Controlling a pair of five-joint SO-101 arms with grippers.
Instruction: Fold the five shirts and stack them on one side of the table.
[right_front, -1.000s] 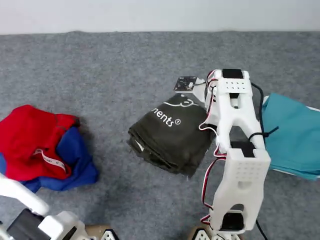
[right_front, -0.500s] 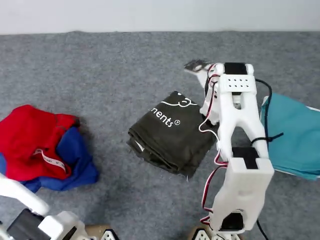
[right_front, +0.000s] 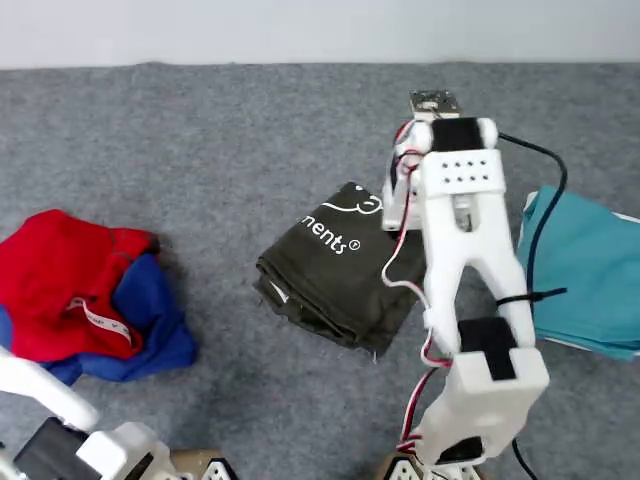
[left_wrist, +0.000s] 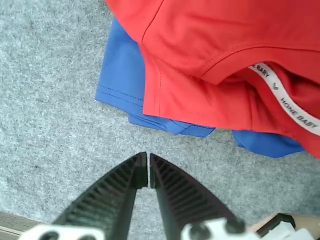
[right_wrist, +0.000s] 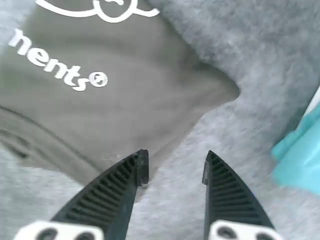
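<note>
A folded dark olive shirt (right_front: 335, 265) with white print lies mid-table. My right arm (right_front: 460, 200) stretches over its right edge. In the right wrist view my right gripper (right_wrist: 174, 170) is open and holds nothing, one finger above the olive shirt (right_wrist: 100, 100) and the other above bare carpet. A teal shirt (right_front: 585, 270) lies to the right, and its edge (right_wrist: 300, 155) appears beside the gripper. At the left a crumpled red shirt (right_front: 65, 275) lies on a blue shirt (right_front: 155, 325). My left gripper (left_wrist: 148, 172) is shut and empty, over carpet just short of the blue shirt (left_wrist: 125, 85) and red shirt (left_wrist: 225, 50).
Grey carpet (right_front: 220, 130) covers the table, bare along the far side up to the white wall. The left arm's base (right_front: 60, 420) sits at the near left corner. A wooden table edge (left_wrist: 15, 230) shows behind the left gripper.
The right arm's wrist has swung toward the far side and slightly right. The olive shirt and the other shirts have stayed in place. The left arm has not moved.
</note>
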